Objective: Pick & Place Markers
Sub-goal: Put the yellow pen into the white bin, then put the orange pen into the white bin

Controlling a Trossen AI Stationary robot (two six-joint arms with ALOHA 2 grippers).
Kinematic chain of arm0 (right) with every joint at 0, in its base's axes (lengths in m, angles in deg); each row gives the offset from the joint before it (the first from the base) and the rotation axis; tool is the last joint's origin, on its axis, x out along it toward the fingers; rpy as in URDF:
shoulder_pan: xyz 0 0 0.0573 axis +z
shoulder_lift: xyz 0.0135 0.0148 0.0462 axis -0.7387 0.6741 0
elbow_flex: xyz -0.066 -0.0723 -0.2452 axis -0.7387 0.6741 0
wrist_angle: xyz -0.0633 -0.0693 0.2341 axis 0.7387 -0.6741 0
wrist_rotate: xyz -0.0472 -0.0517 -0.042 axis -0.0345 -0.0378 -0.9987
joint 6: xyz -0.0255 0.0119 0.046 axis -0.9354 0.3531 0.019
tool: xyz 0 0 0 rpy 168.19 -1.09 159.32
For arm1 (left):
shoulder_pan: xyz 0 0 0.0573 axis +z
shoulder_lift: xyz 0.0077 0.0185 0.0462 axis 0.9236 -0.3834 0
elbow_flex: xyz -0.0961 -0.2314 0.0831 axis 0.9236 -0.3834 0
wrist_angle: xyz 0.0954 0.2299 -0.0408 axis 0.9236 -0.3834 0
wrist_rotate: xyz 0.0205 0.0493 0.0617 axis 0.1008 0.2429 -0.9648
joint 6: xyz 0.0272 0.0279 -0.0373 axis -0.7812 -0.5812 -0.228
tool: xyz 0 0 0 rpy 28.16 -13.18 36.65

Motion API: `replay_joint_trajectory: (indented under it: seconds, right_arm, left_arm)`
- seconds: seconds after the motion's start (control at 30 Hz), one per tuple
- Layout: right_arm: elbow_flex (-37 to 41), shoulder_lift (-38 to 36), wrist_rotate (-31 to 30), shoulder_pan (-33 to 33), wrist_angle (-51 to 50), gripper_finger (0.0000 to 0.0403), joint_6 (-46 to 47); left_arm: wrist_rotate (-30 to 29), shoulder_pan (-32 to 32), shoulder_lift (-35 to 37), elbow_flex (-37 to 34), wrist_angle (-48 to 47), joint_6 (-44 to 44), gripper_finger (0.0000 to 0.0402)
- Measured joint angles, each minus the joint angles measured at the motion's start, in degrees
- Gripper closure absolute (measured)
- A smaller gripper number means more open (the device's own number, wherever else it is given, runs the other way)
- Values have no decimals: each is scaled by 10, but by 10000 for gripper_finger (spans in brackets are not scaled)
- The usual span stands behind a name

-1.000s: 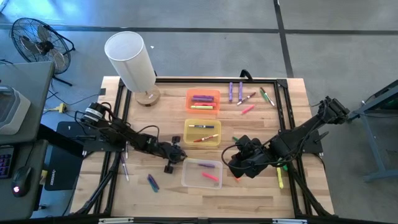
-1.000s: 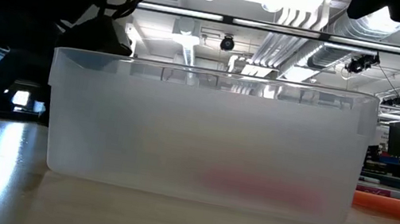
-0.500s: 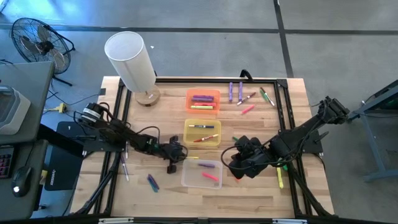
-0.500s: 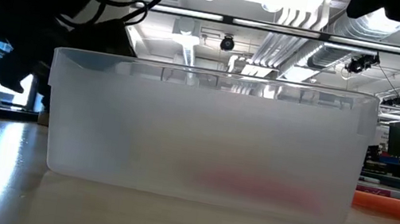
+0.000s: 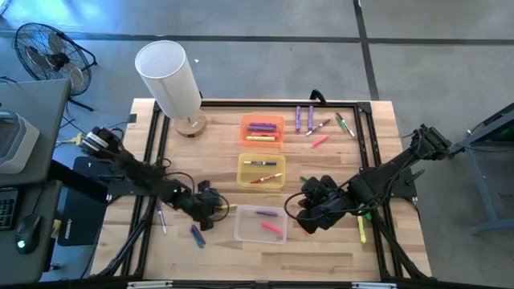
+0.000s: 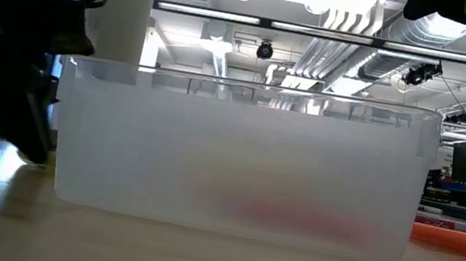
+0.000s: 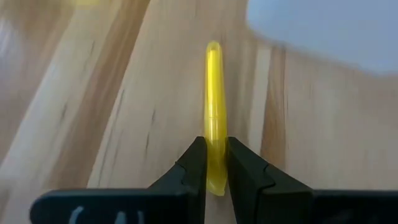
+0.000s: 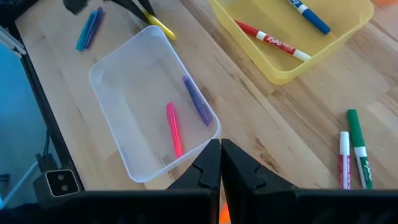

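Table: you are working over a pale wooden table [image 5: 321, 249], with loose markers lying on the bare wood and in the bins.
Clear bin: the clear rectangular plastic bin [image 5: 245, 231] is sitting at the front middle, holding a pink marker [image 8: 173, 129] and a purple marker [image 8: 198, 101].
Left gripper: your left gripper [image 7: 211, 163] is clamping one end of a thin yellow marker [image 7: 214, 112], just beside the clear bin's left wall.
Marker axis: the yellow marker is lying low over the wood, its long axis running straight out ahead of the fingers, free end pointing toward the bin.
Nearer arm: you are nearest the bin with the left arm.
Right gripper: your right gripper [image 8: 220, 163] is hanging pressed together and empty, just right of the bin.
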Motion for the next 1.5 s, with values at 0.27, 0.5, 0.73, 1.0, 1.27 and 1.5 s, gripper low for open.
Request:
replay_joint_trajectory:
  seconds: [0.27,0.5,0.73,1.0,1.27,1.5]
  right_arm:
    - [0,0,-2,1,12,402,-33]
    - [0,0,-27,8,27,402,-37]
    - [0,0,-28,21,29,402,-37]
    - [0,0,-28,38,32,402,-33]
    - [0,0,-28,56,34,402,-32]
    - [0,0,-30,61,34,402,-32]
  left_arm:
    - [-47,-58,119,134,-312,71,366]
    - [-45,-47,101,287,-390,2,366]
    - [15,5,-17,396,-383,-78,366]
    - [66,30,-152,510,-376,-154,365]
    - [132,56,-191,531,-346,-183,335]
    - [164,82,-193,532,-335,-171,313]
